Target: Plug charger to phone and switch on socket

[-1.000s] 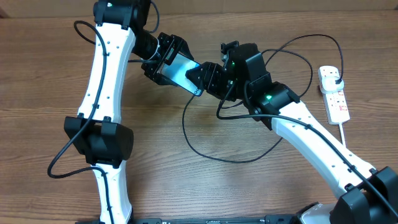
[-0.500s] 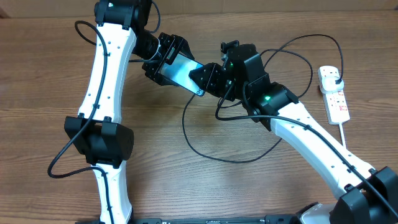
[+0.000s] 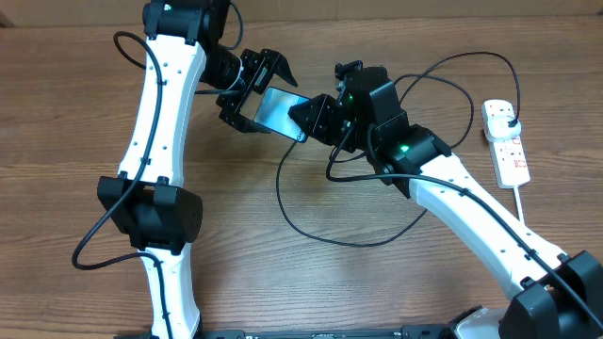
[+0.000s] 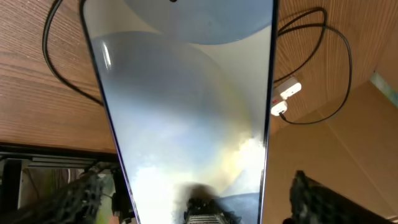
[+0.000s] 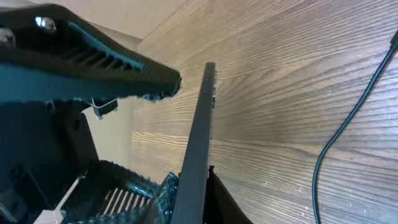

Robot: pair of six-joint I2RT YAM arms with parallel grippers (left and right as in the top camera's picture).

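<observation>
The phone (image 3: 276, 108) is lit light blue and held off the table, tilted, between the two grippers. My right gripper (image 3: 311, 115) is shut on its right end. In the right wrist view the phone (image 5: 199, 137) stands edge-on between the fingers (image 5: 193, 193). My left gripper (image 3: 264, 99) is open, its fingers spread clear of the phone's sides. The screen (image 4: 186, 112) fills the left wrist view, with the fingers (image 4: 199, 202) wide on both sides. The charger cable (image 3: 283, 193) loops over the table to its white plug (image 3: 510, 117) in the white socket (image 3: 507, 141). Its connector tip is hidden.
The socket strip lies at the far right, its white cord running toward the table's front edge. It also shows in the left wrist view (image 4: 285, 99). Cable loops lie between the arms and under my right arm. A left finger (image 5: 93, 56) hangs near the phone.
My left gripper has opened and let go of the phone. The phone stays in my right gripper, almost unmoved.
</observation>
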